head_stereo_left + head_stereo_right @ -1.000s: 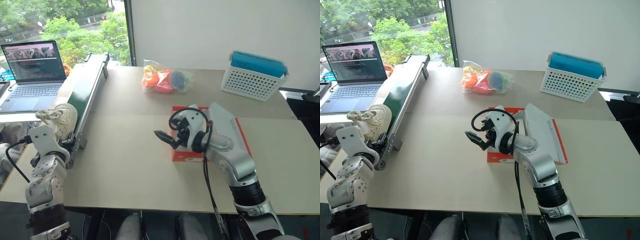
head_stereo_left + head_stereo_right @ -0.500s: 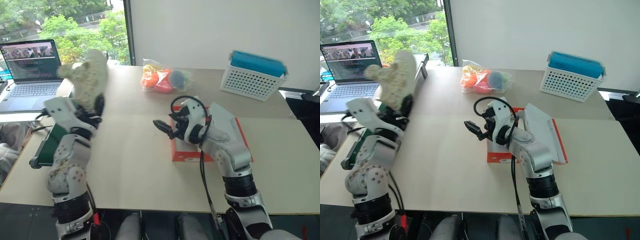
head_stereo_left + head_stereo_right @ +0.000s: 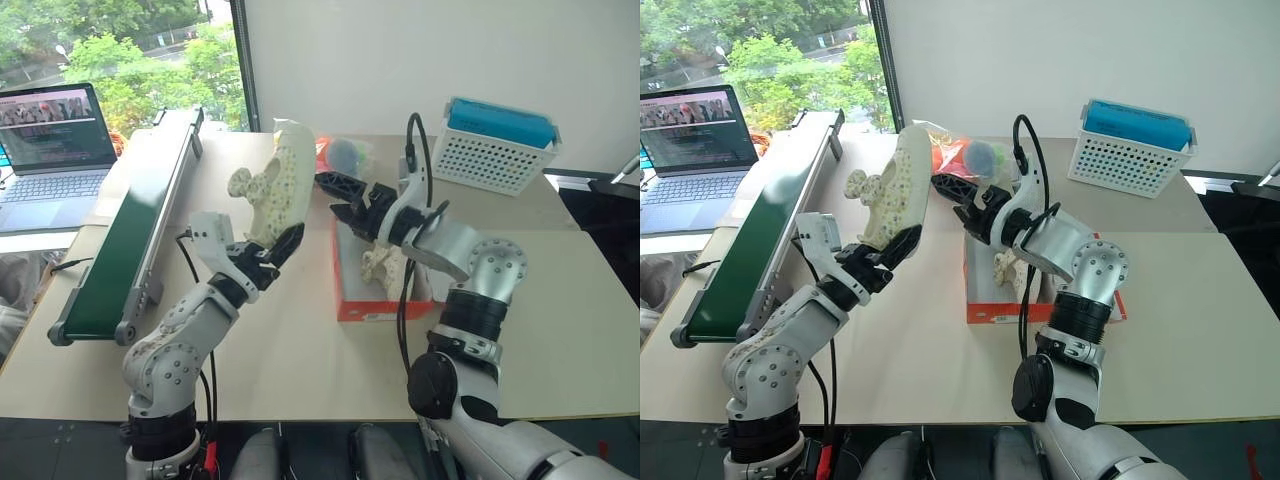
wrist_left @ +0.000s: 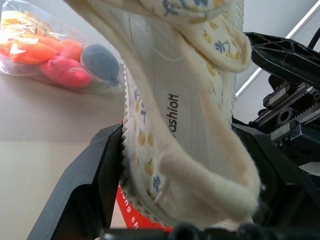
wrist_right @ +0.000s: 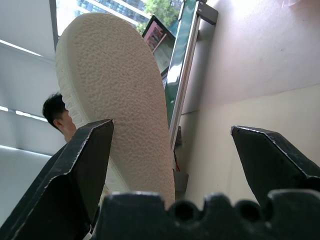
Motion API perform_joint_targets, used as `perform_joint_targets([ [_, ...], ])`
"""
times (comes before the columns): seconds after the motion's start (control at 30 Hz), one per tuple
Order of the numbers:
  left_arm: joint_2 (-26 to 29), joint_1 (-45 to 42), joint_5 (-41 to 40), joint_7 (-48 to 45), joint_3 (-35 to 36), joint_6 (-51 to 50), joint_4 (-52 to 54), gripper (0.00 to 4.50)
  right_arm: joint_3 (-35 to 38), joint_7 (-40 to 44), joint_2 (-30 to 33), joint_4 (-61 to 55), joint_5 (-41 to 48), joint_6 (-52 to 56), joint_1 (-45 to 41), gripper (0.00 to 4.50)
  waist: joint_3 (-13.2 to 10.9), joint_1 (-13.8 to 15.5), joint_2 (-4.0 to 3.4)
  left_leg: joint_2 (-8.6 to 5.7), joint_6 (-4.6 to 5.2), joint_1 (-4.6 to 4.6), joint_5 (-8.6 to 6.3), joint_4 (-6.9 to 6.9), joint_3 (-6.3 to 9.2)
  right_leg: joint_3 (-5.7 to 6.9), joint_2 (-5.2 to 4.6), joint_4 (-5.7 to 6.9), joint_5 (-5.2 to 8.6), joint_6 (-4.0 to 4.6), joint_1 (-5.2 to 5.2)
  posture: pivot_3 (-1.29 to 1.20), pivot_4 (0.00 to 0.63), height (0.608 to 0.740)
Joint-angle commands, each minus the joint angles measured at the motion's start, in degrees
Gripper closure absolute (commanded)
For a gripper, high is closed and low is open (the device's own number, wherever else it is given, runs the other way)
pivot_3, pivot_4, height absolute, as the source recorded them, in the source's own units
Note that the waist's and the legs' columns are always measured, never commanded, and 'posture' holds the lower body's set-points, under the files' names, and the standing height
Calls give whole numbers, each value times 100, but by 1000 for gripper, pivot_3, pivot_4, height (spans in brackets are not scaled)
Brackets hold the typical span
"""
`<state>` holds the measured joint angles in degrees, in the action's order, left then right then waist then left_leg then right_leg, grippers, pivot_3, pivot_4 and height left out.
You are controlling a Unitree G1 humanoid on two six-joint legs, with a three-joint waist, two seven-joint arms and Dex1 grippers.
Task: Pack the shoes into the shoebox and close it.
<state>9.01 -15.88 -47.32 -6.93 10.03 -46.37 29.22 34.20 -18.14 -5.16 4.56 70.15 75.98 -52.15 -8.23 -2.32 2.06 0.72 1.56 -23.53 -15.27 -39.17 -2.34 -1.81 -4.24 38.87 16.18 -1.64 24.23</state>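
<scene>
Over the desk (image 3: pixel 300 340), your left gripper (image 3: pixel 268 256) holds one shoe (image 3: pixel 282 180) upright in its jaws. Your right gripper (image 3: pixel 340 197), jaws wide, hangs beside its sole above the box (image 3: pixel 352 298) with the other shoe (image 3: pixel 385 262).

pale beige table (image 3: pixel 260 350), carrying a red-orange shoebox (image 3: pixel 350 290) near mid-table, a bag of coloured balls (image 3: pixel 975 157) further back, a white perforated basket (image 3: pixel 495 160) toward the far right, a green-topped conveyor (image 3: pixel 140 225) along the left edge.
</scene>
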Motion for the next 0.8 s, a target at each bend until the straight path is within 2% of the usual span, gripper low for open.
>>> perform_joint_targets([
  [0.03,-23,-105,-164,-95,-252,-93,30,1373,-126,-320,-340,-304,837,-343,-145,0,0,-5,0,0,0,-1,0,0,0,-1,0,0,0,0,1,0,150,740],
  [0.37,-18,-202,-219,-11,-104,-30,-127,1373,-588,-570,163,-406,1411,-803,347,0,0,-10,0,1,2,-5,0,0,0,0,1,-11,0,0,-1,0,150,740],
  [0.7,52,-185,-130,24,-212,18,-91,1373,-1268,-388,536,-394,1268,-976,546,0,-1,-10,-1,2,5,-10,0,0,0,0,1,-19,0,0,0,0,150,740],
  [0.8,79,-147,-123,25,-217,17,-56,1405,-1374,-392,580,-436,1286,-1058,577,710,-1,-7,-1,2,6,-11,-1,0,0,0,1,-20,0,0,-1,0,150,740],
])
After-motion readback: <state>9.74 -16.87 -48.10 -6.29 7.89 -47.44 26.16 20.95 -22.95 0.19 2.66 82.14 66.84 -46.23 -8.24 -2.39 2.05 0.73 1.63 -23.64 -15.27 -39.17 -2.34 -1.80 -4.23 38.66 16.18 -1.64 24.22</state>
